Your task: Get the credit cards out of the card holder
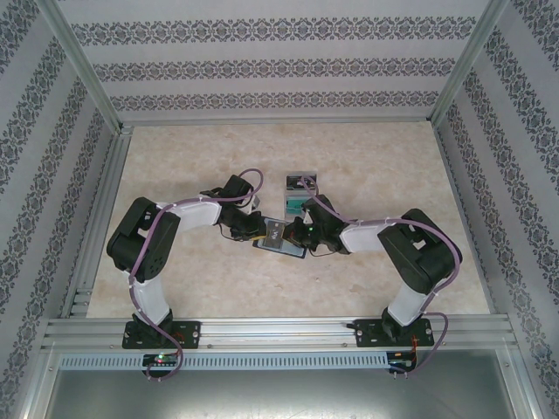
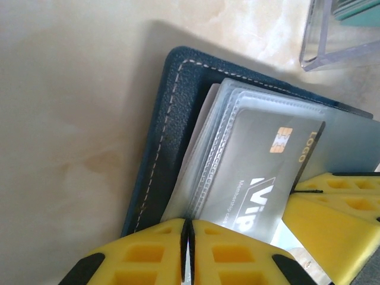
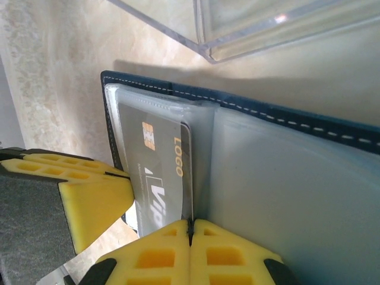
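Observation:
The slate-blue card holder point(image 1: 278, 237) lies open on the table between both grippers. Its clear sleeves point(image 2: 225, 119) fan out over the stitched cover point(image 2: 169, 119). A silvery-grey credit card point(image 2: 255, 160) with a chip and light lettering sits in the top sleeve. My left gripper point(image 2: 190, 224) is shut on the sleeves' near edge. My right gripper point(image 3: 191, 224) is shut on the edge of that grey card point(image 3: 157, 172), beside the holder's middle fold. The right gripper's yellow fingers point(image 2: 332, 208) also show at the card's far end in the left wrist view. A teal credit card point(image 1: 294, 206) rests in a clear tray.
A clear acrylic tray point(image 1: 302, 185) stands just behind the holder, close to both wrists point(image 2: 332, 41) point(image 3: 249, 24). Bare beige tabletop point(image 1: 201, 157) lies to the left, right and front. Patterned walls and aluminium rails point(image 1: 96, 227) enclose the table.

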Controlling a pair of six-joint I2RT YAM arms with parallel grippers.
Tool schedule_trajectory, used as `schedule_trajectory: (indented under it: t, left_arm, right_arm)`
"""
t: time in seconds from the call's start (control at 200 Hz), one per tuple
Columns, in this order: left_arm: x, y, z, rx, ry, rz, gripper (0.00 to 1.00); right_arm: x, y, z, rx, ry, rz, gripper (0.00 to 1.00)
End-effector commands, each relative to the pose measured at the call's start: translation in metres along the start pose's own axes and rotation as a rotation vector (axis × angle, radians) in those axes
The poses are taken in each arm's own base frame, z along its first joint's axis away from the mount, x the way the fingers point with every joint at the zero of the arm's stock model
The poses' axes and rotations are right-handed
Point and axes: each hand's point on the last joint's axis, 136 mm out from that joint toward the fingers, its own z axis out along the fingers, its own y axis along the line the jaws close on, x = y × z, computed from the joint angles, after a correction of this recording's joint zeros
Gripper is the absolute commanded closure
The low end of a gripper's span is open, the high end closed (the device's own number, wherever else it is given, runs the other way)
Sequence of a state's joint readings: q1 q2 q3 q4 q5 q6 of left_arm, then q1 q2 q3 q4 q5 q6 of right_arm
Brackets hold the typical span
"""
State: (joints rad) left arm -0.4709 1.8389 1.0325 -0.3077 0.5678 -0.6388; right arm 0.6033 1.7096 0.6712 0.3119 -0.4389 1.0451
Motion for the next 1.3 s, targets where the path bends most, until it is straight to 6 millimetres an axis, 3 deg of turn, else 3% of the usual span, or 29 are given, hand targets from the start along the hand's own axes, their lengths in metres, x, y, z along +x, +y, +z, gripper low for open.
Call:
schedule_trajectory:
  t: [0.0, 0.39, 0.445, 0.505, 0.635, 0.954, 1.079, 1.294]
  left_arm:
    - [0.012, 0.022, 0.006, -0.082, 0.038, -0.039, 0.87]
    - [0.011, 0.022, 0.005, -0.073, 0.037, -0.047, 0.88]
    - [0.011, 0.022, 0.005, -0.07, 0.039, -0.046, 0.88]
    - [0.011, 0.02, 0.005, -0.065, 0.04, -0.043, 0.88]
    - [0.011, 0.02, 0.005, -0.062, 0.043, -0.044, 0.89]
    - [0.012, 0.02, 0.005, -0.061, 0.045, -0.043, 0.89]
    - [0.012, 0.02, 0.005, -0.064, 0.045, -0.045, 0.89]
    - [0.012, 0.027, 0.005, -0.098, 0.04, -0.055, 0.92]
  right_arm:
    - [-0.002, 0.011, -0.012, -0.07, -0.011, -0.019, 1.0]
    - [-0.002, 0.003, -0.018, -0.062, -0.021, -0.009, 1.0]
    - [-0.001, 0.004, -0.016, -0.059, -0.013, -0.011, 0.87]
    - [-0.001, 0.005, -0.012, -0.055, -0.007, -0.015, 0.81]
    - [0.0, 0.005, -0.005, -0.047, -0.001, -0.015, 0.78]
    - [-0.002, 0.003, -0.003, -0.034, -0.012, -0.014, 0.79]
    - [-0.003, 0.002, -0.002, -0.035, -0.009, -0.01, 1.0]
    - [-0.003, -0.005, -0.015, -0.034, -0.034, -0.002, 1.0]
